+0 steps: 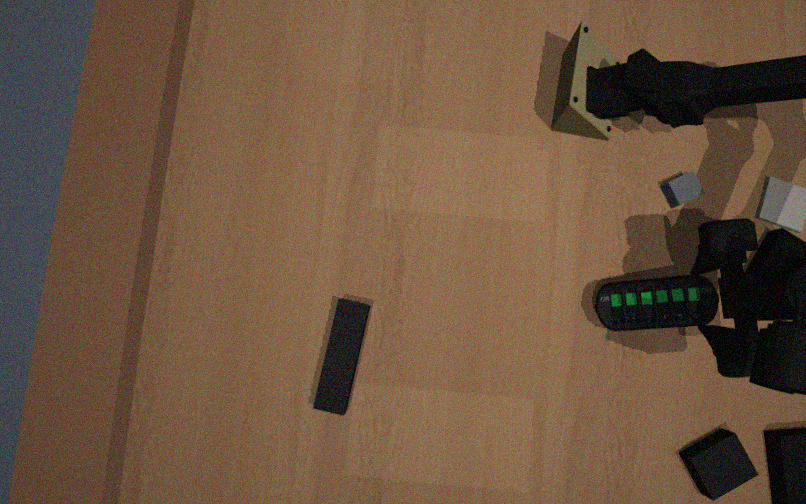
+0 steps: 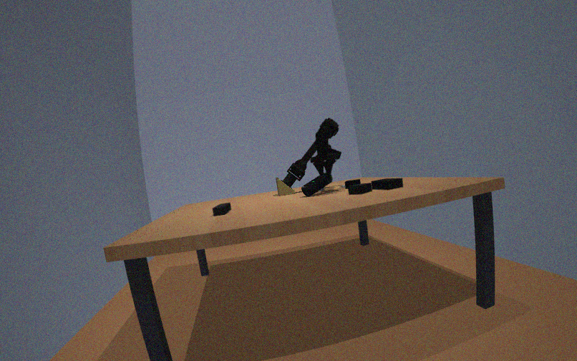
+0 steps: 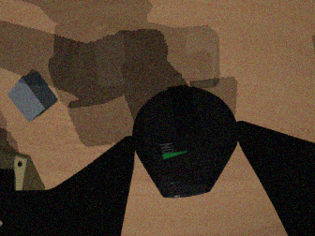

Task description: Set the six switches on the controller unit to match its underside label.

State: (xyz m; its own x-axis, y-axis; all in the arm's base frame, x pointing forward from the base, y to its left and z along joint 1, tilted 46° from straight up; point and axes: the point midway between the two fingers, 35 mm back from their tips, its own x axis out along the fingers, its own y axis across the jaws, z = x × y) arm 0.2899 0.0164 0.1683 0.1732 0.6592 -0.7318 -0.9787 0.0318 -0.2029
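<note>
The dark controller unit [image 1: 656, 301] [image 2: 316, 185] [image 3: 185, 140] is tilted, its end at the gripper raised and its far end low at the bench. My gripper [image 1: 700, 300] [image 2: 327, 174] [image 3: 184, 135] is shut on the unit, with one finger on each side of its raised end. In the top view the switches show as a row of green patches along the top; which ends are pressed down is not clear. The wrist view shows the rounded end close up, with one green sliver. The label on the underside is hidden in all views.
An olive wedge [image 1: 571, 95] [image 2: 283, 188] stands at the foot of the arm. A blue-grey block [image 1: 684, 187] [image 3: 25, 100] and a pale block [image 1: 787, 205] lie near the gripper. Dark boxes [image 1: 719, 463] [image 1: 787, 463] lie beyond its other side. A long black block [image 1: 341, 356] [image 2: 221, 209] lies farther off.
</note>
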